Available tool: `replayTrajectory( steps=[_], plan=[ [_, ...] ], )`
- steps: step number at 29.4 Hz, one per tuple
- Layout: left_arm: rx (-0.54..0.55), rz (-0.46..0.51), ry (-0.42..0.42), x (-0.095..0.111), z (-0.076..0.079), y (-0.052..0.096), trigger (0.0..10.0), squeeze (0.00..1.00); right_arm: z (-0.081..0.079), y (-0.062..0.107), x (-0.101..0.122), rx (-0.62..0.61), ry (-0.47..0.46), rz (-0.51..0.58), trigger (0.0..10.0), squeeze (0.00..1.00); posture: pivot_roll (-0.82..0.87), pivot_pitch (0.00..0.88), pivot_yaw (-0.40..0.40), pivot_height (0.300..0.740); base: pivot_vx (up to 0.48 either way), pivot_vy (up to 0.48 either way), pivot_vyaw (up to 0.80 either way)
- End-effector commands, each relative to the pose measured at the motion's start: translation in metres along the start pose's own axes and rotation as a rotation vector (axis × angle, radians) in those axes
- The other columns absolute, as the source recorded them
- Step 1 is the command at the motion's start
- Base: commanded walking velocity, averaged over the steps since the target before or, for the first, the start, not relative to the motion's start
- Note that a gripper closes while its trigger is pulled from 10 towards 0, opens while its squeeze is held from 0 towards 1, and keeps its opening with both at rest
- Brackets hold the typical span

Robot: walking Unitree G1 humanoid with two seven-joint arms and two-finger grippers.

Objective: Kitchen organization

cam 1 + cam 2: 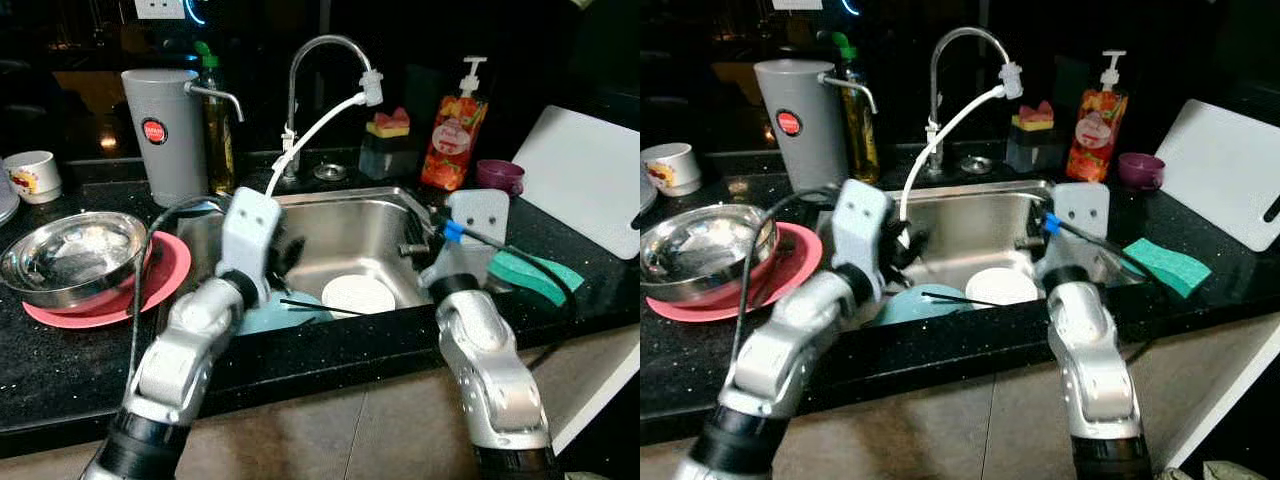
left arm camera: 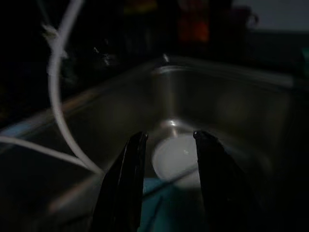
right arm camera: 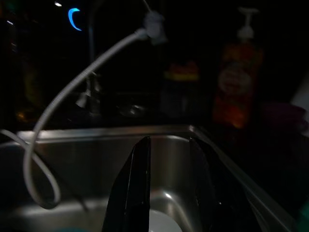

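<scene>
Both arms reach over the near edge of the stainless sink, the left gripper with fingers spread above the white plate on the sink floor, beside a teal plate with a black chopstick across it. The right gripper, fingers also parted, hangs over the sink's right side. Left on the counter, a steel bowl sits on a red plate; a green sponge lies right, and the faucet stands far behind.

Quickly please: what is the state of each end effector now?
Left end effector: open, empty, above the sink.
Right end effector: open, empty.
</scene>
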State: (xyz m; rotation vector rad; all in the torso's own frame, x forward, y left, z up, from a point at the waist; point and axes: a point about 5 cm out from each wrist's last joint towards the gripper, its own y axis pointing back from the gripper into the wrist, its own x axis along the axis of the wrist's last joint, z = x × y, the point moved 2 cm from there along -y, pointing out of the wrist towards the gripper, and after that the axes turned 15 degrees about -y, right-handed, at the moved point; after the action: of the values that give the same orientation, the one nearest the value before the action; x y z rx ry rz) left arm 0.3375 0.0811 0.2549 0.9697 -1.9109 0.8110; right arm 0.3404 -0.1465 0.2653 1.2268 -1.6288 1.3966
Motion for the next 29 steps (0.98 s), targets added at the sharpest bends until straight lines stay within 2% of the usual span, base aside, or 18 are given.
replayTrajectory(
  steps=[1,5,7,8,9,14,15,16,19,21,23,25,26,28,29],
  plan=[
    [-0.037,-0.024,0.028,-0.001,0.016,0.006,10.0,0.0,-0.001,0.004,0.003,-0.009,0.009,0.022,10.0,0.0,0.04,0.118,-0.02,0.74,0.0,0.0,0.0],
    [-0.02,-0.035,0.002,0.002,0.02,0.012,10.0,0.0,-0.002,0.006,0.001,-0.01,0.007,0.021,10.0,0.0,0.04,0.116,-0.014,0.74,0.0,0.0,0.0],
    [-0.014,-0.126,-0.119,-0.006,0.016,0.013,10.0,0.0,-0.001,0.006,0.001,-0.01,0.004,0.02,10.0,0.0,0.05,0.113,-0.015,0.74,0.0,0.0,0.0],
    [-0.014,-0.126,-0.119,-0.006,0.016,0.013,10.0,0.0,-0.001,0.006,0.001,-0.01,0.004,0.02,10.0,0.0,0.05,0.113,-0.015,0.74,0.0,0.0,0.0],
    [0.003,-0.209,-0.155,-0.017,0.009,0.015,10.0,0.0,-0.001,0.006,0.001,-0.01,0.003,0.02,10.0,0.0,0.05,0.111,-0.015,0.74,0.0,0.0,0.0],
    [0.039,-0.254,-0.158,-0.021,-0.003,0.018,10.0,0.0,-0.001,0.005,0.001,-0.007,0.003,0.022,10.0,0.0,0.05,0.11,-0.014,0.74,0.0,0.0,0.0],
    [0.128,-0.316,-0.209,-0.027,-0.032,0.027,10.0,0.0,-0.002,0.003,0.002,0.001,0.005,0.024,10.0,0.0,0.06,0.108,-0.013,0.74,0.0,0.0,0.0],
    [0.159,-0.337,-0.221,-0.03,-0.04,0.031,10.0,0.0,-0.002,0.003,0.002,0.004,0.005,0.024,10.0,0.0,0.07,0.107,-0.01,0.74,0.0,0.0,0.0],
    [0.176,-0.348,-0.223,-0.031,-0.044,0.033,10.0,0.0,-0.002,0.003,0.002,0.005,0.006,0.024,10.0,0.0,0.07,0.107,-0.01,0.74,0.0,0.0,0.0],
    [0.295,-0.376,-0.21,-0.03,-0.068,0.039,10.0,0.0,-0.002,0.002,0.001,0.005,0.001,0.024,10.0,0.0,0.07,0.107,-0.01,0.74,0.0,0.0,0.0],
    [0.295,-0.376,-0.21,-0.03,-0.068,0.039,10.0,0.0,-0.002,0.002,0.001,0.005,0.001,0.024,10.0,0.0,0.07,0.107,-0.01,0.74,0.0,0.0,0.0],
    [0.38,-0.382,-0.225,-0.024,-0.09,0.04,10.0,0.0,-0.003,0.001,0.001,0.011,-0.003,0.025,10.0,0.0,0.07,0.102,-0.011,0.74,0.0,0.0,0.0],
    [0.38,-0.382,-0.225,-0.024,-0.09,0.04,10.0,0.0,-0.003,0.001,0.001,0.011,-0.003,0.025,10.0,0.0,0.07,0.102,-0.011,0.74,0.0,0.0,0.0],
    [0.416,-0.382,-0.253,-0.017,-0.11,0.037,10.0,0.0,-0.006,-0.001,0.003,0.021,-0.005,0.03,10.0,0.0,0.07,0.097,-0.012,0.74,0.0,0.0,0.0],
    [0.416,-0.382,-0.253,-0.017,-0.11,0.037,10.0,0.0,-0.006,-0.001,0.003,0.021,-0.005,0.03,10.0,0.0,0.07,0.097,-0.012,0.74,0.0,0.0,0.0]
  ],
)
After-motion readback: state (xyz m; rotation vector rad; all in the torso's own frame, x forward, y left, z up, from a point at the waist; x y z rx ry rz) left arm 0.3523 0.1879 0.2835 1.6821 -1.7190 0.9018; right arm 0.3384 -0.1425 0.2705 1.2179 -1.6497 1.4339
